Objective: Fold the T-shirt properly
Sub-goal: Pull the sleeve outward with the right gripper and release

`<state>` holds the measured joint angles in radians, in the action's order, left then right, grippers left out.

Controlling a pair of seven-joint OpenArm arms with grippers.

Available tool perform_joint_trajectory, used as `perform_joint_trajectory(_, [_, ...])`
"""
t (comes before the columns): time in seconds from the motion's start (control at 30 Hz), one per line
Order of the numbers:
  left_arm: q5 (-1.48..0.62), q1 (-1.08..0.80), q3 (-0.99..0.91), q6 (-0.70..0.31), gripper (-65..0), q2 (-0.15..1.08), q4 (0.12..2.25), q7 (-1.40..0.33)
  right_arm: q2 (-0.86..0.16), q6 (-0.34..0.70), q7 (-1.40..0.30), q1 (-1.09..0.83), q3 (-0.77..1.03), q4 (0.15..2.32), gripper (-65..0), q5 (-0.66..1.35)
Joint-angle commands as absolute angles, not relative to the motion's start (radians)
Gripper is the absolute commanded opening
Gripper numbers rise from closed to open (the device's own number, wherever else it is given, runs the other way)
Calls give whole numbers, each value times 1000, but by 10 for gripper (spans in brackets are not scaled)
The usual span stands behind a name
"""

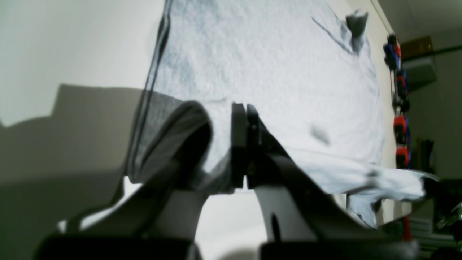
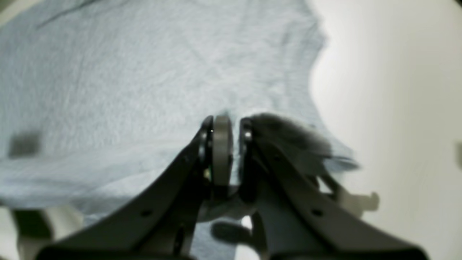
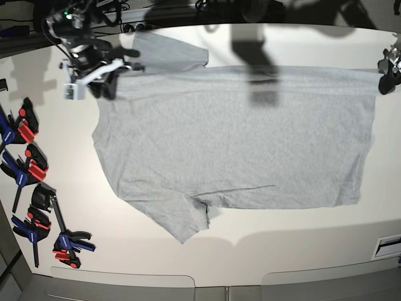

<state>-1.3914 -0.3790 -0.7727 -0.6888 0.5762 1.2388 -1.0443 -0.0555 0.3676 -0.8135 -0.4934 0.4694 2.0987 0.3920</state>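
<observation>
Plainly, little of the folding shows as done: the T-shirt (image 3: 238, 138) lies spread, plain side up, across the bench (image 3: 301, 244), its body flat, one sleeve pointing toward the near edge and the other lying out at the far edge. No fold line is set yet, so the sleeves and the body folds all seem left to do.

Both arms sit at the far edge, at opposite ends of the garment. The right gripper (image 3: 103, 74) is at the shoulder end beside the far sleeve; in its wrist view its fingers (image 2: 220, 151) stand narrow with grey cloth pinched between them. The left gripper (image 3: 386, 80) is at the hem corner; its fingers (image 1: 239, 144) are pressed together on the fabric edge, which curls up beside them.

With both far corners held, I judge this the start of a first move, either straightening the shirt or bringing the far edge over. Some clamps (image 3: 28, 166) lie beside the shirt.
</observation>
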Motion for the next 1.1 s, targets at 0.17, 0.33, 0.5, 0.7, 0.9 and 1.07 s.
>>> perform_joint_trajectory(0.17, [-1359,-380,-785,-698,-650,601,1253,-1016,-64,373,-754,-375,341,1966,-650,271])
perform_joint_trajectory(0.33, [-1349,-380,-785,-698,-650,601,1253,-1003,-70,358,-744,-247,327,1750,-650,260])
perform_joint_trajectory(0.5, [-1201,-380,-785,-698,-650,601,1253,-902,-105,335,-740,-176,328,1614,-650,260])
perform_joint_trajectory(0.7, [-1178,-379,-785,-698,-650,601,1253,-888,-120,295,-719,-163,328,1603,-650,234])
perform_joint_trajectory(0.9, [-1187,-377,-785,-698,-650,602,1253,-888,-119,294,-723,-163,327,1603,-650,236])
perform_joint_trajectory(1.07, [-1246,-377,-785,-698,-650,602,1253,-905,-119,295,-726,-163,327,1603,-650,239])
